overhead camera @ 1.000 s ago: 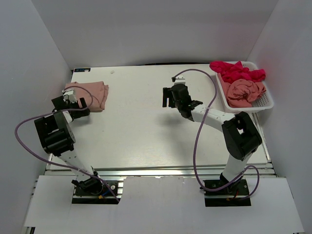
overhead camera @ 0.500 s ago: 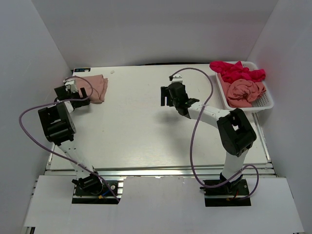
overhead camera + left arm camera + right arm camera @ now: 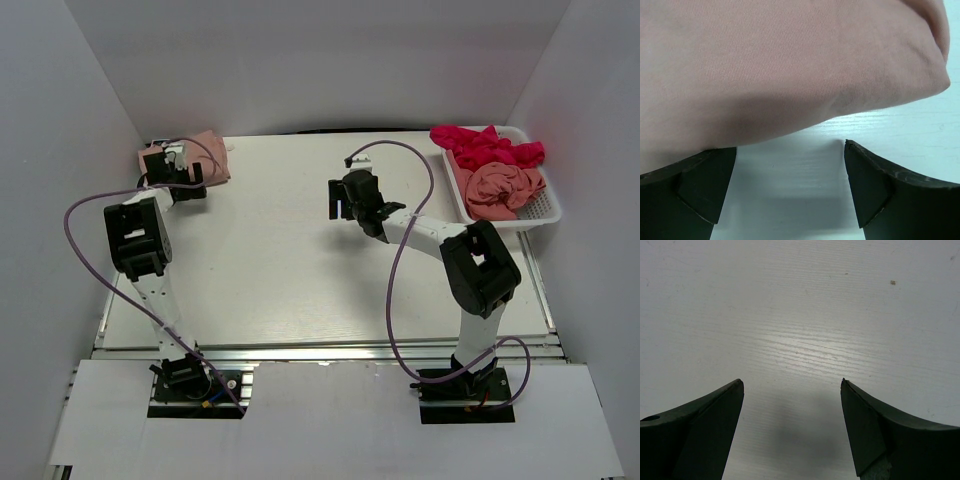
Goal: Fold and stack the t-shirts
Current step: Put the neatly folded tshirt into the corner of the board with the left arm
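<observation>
A folded salmon-pink t-shirt (image 3: 208,160) lies at the table's far left corner. My left gripper (image 3: 178,172) stands open right against its near edge. In the left wrist view the shirt (image 3: 790,65) fills the upper part, its folded edge lying just past the gap of the left gripper (image 3: 790,145), with bare table between the fingers. My right gripper (image 3: 340,205) hovers open over bare table near the middle. The right wrist view shows only white tabletop between the fingers of the right gripper (image 3: 791,381). A magenta-red t-shirt (image 3: 485,148) and a crumpled pink t-shirt (image 3: 500,188) sit in the basket.
The white mesh basket (image 3: 548,208) stands at the far right edge of the table (image 3: 280,270). White walls close in the left, back and right sides. Purple cables loop from both arms over the table.
The left gripper and the folded pink shirt have slid together toward the far left corner. The right gripper has shifted slightly left and stays open.
</observation>
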